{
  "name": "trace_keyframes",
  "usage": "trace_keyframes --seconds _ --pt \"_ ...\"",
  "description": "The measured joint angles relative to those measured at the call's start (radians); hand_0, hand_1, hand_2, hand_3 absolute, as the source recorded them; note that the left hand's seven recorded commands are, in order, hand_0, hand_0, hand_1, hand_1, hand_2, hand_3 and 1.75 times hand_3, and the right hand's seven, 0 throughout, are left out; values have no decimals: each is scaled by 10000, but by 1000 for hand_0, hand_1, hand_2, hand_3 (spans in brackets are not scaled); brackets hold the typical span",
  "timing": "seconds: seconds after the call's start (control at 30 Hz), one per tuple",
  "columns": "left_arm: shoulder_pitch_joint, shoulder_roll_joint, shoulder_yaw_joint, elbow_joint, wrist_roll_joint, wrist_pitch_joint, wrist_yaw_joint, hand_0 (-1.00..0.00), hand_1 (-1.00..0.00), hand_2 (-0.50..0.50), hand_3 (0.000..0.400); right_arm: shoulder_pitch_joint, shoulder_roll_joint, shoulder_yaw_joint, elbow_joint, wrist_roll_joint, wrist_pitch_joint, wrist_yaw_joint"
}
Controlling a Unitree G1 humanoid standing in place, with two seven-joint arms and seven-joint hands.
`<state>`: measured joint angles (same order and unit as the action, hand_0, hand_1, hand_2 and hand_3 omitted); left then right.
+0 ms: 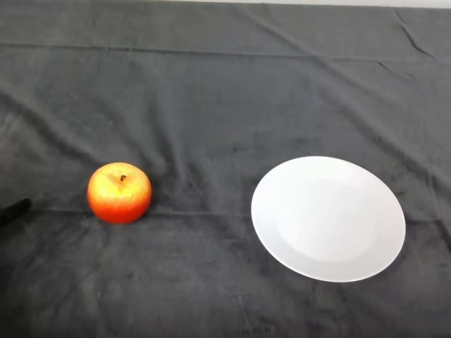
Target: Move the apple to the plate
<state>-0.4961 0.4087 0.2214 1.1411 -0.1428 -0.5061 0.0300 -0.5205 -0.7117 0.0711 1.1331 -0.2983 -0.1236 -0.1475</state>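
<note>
A red and yellow apple [119,192] stands upright on the dark cloth at the left, its stem pointing up. A white plate [328,218] lies flat to its right with nothing on it, a wide strip of cloth between the two. Only a black tip of my left hand [14,210] shows at the view's left edge, level with the apple and well apart from it. The rest of the hand is out of view.
The dark cloth [225,105] covers the whole table and is creased, with a fold running under the apple and folds near the far edge.
</note>
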Motion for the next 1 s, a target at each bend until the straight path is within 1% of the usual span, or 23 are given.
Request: trace_keyframes --seconds 0.27,0.37,0.63,0.97,1.0 --pt "0 -192 -509 -59 541 -325 -80 0 0 0 0 0 -5 -7 -4 0 2 0" --pt "1 -336 -631 -228 743 -354 -136 0 0 0 0 0 -9 -9 -5 0 4 0" --pt "1 -790 -1429 -373 1283 -847 -198 0 0 0 0 -1 -12 -14 -36 1 5 0" --pt "2 -1031 -2202 -391 1697 -1466 -216 0 0 0 0 0 -14 -17 -62 0 8 1" --pt "2 -1035 -2279 -391 1711 -1522 -215 -67 0 -33 27 0 -14 -17 -63 0 8 1"
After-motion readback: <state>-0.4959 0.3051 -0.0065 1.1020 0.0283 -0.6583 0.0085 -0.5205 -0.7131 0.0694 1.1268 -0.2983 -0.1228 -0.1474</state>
